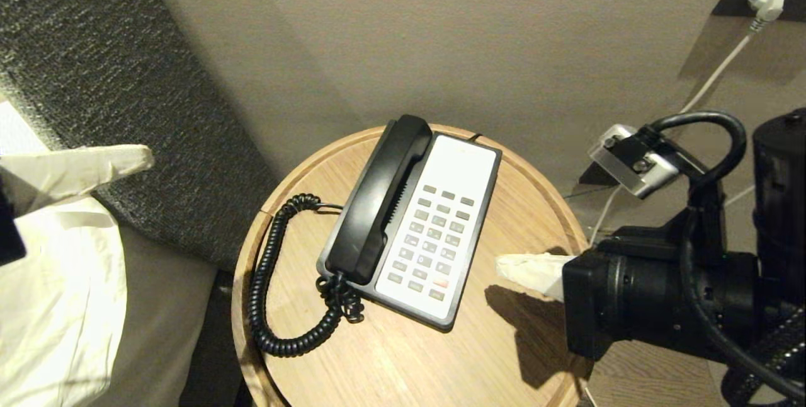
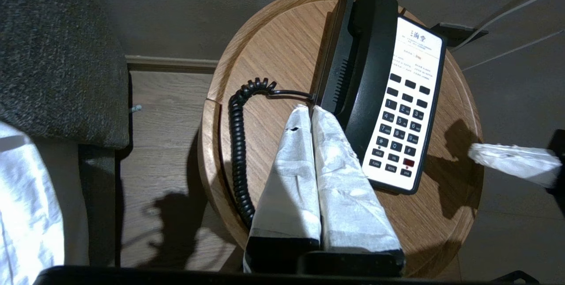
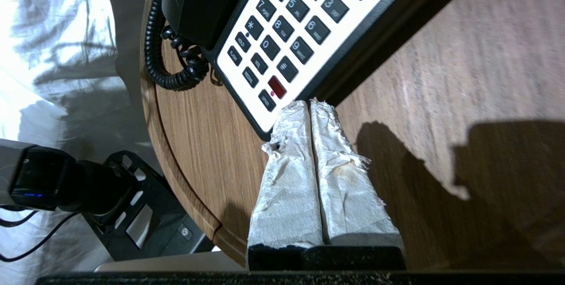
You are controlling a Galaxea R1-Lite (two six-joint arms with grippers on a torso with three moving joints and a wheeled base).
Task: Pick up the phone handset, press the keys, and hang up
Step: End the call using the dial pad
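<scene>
The black phone handset (image 1: 378,199) lies in its cradle on the left side of the phone base, and its coiled cord (image 1: 264,281) loops over the table to the left. The keys (image 1: 434,237) sit on the base's white panel. My left gripper (image 1: 146,157) hangs over the bed, well left of the table, with its white-wrapped fingers shut on nothing; in its wrist view its tips (image 2: 310,108) point toward the handset (image 2: 368,55). My right gripper (image 1: 502,266) is shut and empty just right of the base's near corner; its tips (image 3: 309,104) are beside the lowest keys (image 3: 277,87).
The phone stands on a small round wooden table (image 1: 504,344) with a raised rim. A bed with white linen (image 1: 56,306) and a grey padded headboard (image 1: 94,79) lie to the left. A white plug (image 1: 765,0) and its cables hang at the wall, back right.
</scene>
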